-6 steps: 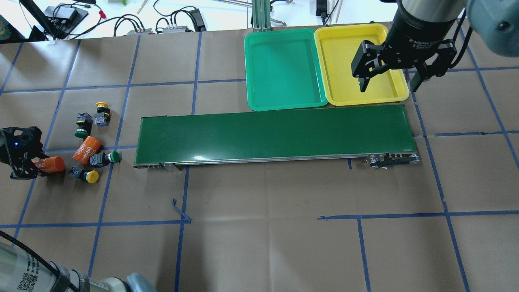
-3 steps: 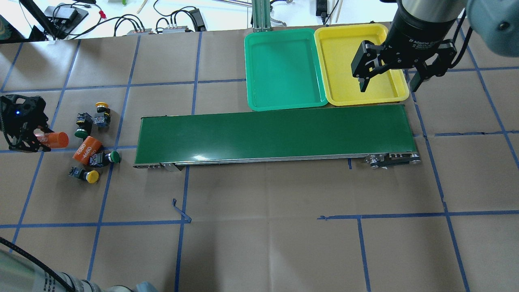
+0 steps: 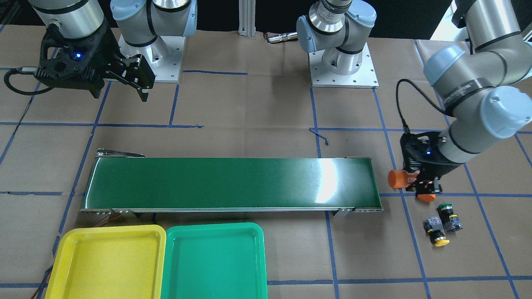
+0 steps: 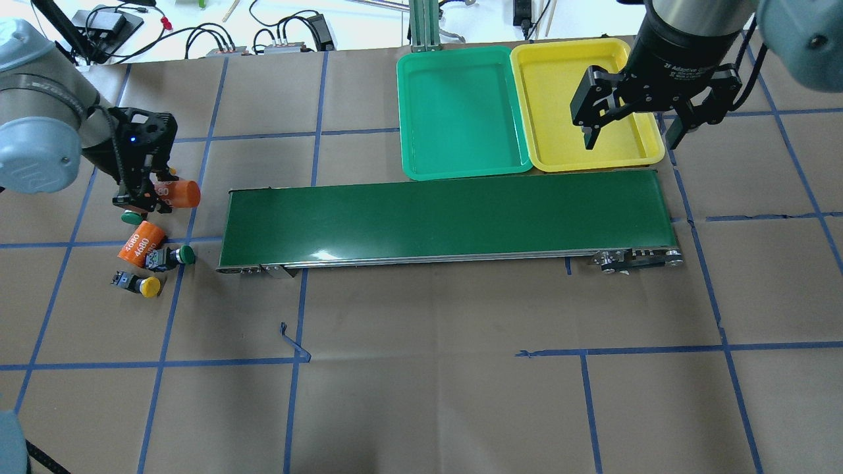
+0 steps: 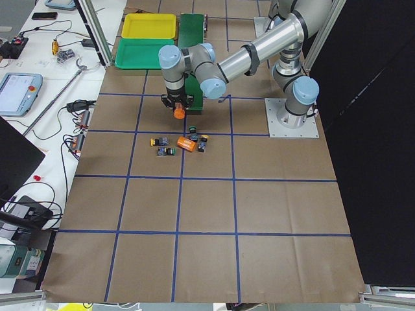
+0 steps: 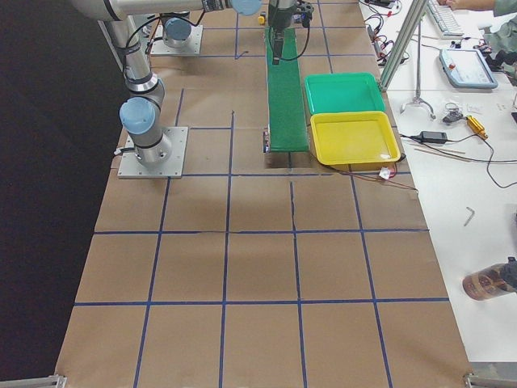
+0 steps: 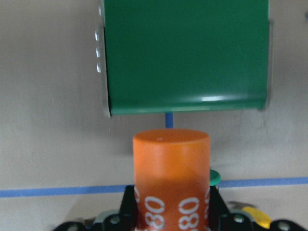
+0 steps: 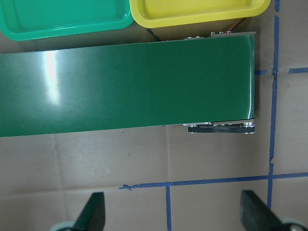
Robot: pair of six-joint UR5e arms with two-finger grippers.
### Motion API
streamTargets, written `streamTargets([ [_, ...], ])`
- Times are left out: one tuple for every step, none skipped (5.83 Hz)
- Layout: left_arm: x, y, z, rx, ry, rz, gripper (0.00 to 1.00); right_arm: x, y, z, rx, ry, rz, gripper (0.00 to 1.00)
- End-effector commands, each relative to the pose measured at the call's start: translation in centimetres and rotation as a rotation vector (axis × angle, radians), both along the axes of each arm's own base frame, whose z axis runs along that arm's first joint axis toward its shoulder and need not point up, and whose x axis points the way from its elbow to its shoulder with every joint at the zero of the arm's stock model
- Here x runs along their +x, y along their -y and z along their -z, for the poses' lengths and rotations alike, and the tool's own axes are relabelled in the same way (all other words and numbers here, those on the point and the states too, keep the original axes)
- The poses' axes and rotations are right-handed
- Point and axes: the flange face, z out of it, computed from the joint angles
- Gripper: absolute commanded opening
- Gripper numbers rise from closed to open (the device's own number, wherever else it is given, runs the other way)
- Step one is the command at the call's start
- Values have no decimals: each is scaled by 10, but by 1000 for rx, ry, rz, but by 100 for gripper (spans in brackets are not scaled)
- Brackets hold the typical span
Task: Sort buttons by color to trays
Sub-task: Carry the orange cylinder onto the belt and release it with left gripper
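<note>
My left gripper [image 4: 146, 197] is shut on an orange cylinder marked 4680 [image 4: 180, 194], held just off the left end of the conveyor; it shows at the bottom middle of the left wrist view [image 7: 171, 178]. Below it a green-capped button [image 4: 132, 216] peeks out. Another green-capped button [image 4: 176, 256] and a yellow-capped button [image 4: 143, 285] lie nearer me. In the front view a green-capped button [image 3: 447, 209] and a yellow-capped button [image 3: 437, 234] lie side by side. The green tray [image 4: 461, 112] and the yellow tray [image 4: 560, 92] are empty. My right gripper [image 4: 631, 137] is open and empty over the bare table in front of the conveyor.
The long dark-green conveyor belt [image 4: 448, 217] runs across the middle, in front of the trays. A second orange 4680 cylinder [image 4: 141, 242] lies among the buttons. Cables and boxes sit beyond the far table edge.
My left gripper has carried the orange cylinder away from me and to the right, from the table's left edge to the conveyor's left end. The right arm has not moved.
</note>
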Motion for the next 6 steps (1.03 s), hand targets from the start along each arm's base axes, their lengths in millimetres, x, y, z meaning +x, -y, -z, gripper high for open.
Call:
streamTargets([
  [-87, -8, 15, -20, 18, -15, 1, 0, 0, 0, 0, 0, 0, 100],
  [-95, -22, 38, -13, 15, -20, 1, 0, 0, -1, -1, 0, 0, 100],
  [-98, -39, 52, -7, 15, -33, 8, 0, 0, 2, 3, 1, -15, 100],
  [-98, -39, 49, -7, 12, -40, 99, 1, 0, 9, 10, 13, -164, 100],
  [-89, -36, 49, -6, 11, -63, 98, 2, 0, 17, 24, 26, -353, 100],
  [-69, -35, 37, -29, 19, -110, 98, 3, 0, 33, 55, 45, -580, 100],
])
